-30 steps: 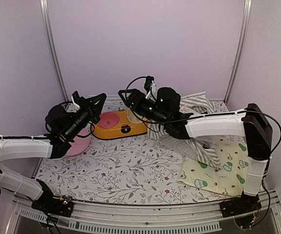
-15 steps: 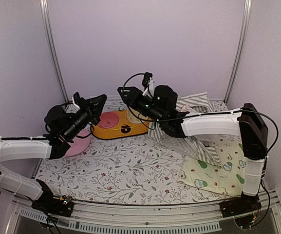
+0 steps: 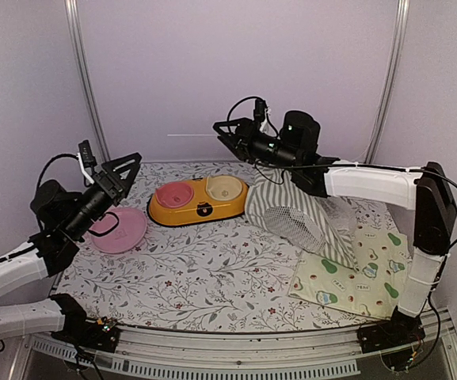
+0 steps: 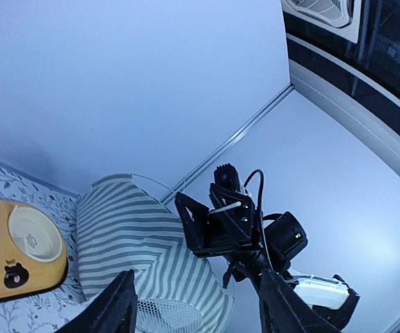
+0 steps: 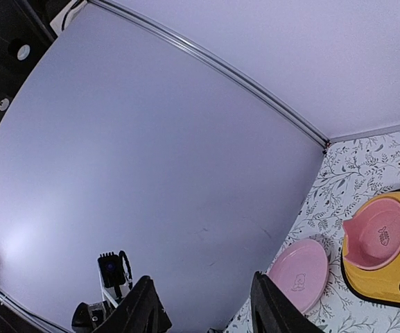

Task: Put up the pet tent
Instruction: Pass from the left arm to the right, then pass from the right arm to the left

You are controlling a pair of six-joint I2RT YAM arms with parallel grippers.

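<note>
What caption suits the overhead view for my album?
Striped pet tent lying on a flowered cloth between an orange double bowl and an avocado-print mat, pink dish farther left.

pet tent (image 3: pixel 295 218) right of bowl (image 3: pixel 198 200), plate (image 3: pixel 119 229) left

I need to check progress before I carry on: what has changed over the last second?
The left gripper pulled back toward the near left and opened; it holds nothing. The right gripper rose and shifted right, and its fingers hold a thin white rod. The pet tent stuck up higher behind that arm and now sits lower. The orange bowl, pink plate and avocado mat stayed put.
</note>
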